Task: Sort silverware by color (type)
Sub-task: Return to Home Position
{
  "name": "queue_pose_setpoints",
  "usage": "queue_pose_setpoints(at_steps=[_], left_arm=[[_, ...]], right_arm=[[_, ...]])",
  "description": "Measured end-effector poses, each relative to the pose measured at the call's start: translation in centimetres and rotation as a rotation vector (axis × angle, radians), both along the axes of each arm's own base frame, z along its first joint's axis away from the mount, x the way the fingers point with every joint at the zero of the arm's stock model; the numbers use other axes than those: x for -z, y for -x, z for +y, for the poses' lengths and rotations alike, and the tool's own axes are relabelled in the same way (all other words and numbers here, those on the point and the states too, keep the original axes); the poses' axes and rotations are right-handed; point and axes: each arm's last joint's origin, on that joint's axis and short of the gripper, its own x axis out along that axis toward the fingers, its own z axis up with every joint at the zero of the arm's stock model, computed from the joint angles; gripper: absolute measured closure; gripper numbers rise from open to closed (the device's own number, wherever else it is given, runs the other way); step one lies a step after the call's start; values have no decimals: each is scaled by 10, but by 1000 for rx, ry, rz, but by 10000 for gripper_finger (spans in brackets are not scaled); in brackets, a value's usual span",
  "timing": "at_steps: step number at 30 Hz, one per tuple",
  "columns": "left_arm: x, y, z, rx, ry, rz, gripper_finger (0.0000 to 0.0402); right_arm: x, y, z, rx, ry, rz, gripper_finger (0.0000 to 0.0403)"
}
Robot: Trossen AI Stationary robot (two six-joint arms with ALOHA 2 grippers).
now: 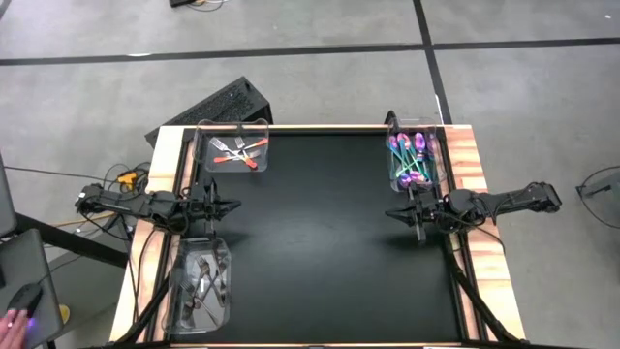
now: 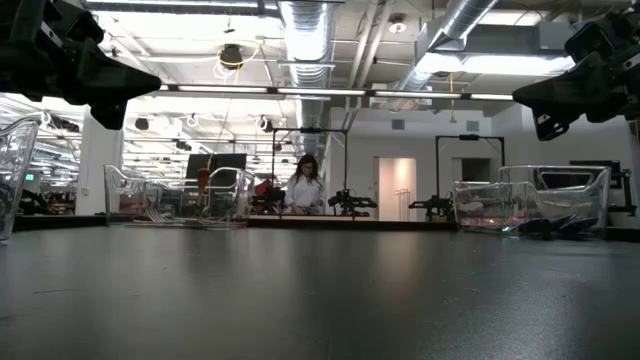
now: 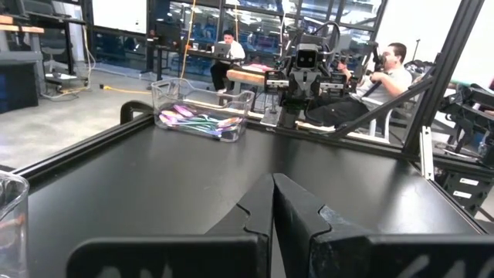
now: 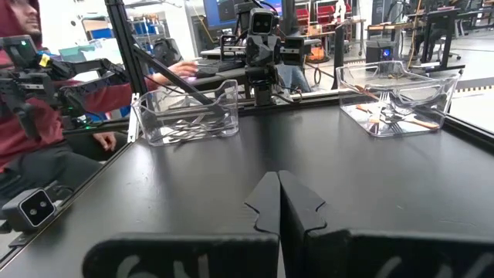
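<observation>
The left gripper (image 1: 231,206) hangs above the left edge of the black mat (image 1: 320,242), about midway along it. Its two fingers are pressed flat together with nothing between them, and its tips aim at the mat's centre. The right gripper (image 1: 392,213) faces it from the mat's right edge, fingers likewise pressed together and empty.

At the mat's far left corner, a clear bin (image 1: 203,126) holds the orange-handled forks (image 1: 239,150). They have silver heads and orange-pink handles and lie crossed over one another at differing angles. At the far right corner, a second bin (image 1: 444,155) holds the purple-teal pieces (image 1: 412,155). These lie crossed over one another, their long axes running mostly along the mat's right edge. At the near left corner, a third bin (image 1: 179,291) holds the black pieces (image 1: 201,281). They are dark and loosely heaped (individual heads are hard to make out), mostly lengthwise along the mat's left edge.
</observation>
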Motion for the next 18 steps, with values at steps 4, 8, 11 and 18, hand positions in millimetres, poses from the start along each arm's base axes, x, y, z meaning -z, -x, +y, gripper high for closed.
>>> queue_pose_setpoints(at_steps=[4,8,11,18], left_arm=[[0,0,0,0,0,0,401],[0,0,-1,9,-1,4,401],[0,0,-1,12,-1,3,401],[0,0,-1,11,-1,3,401]], right_arm=[[0,0,0,0,0,0,391],[0,0,0,0,0,0,391],[0,0,0,0,0,0,391],[0,0,0,1,0,0,391]])
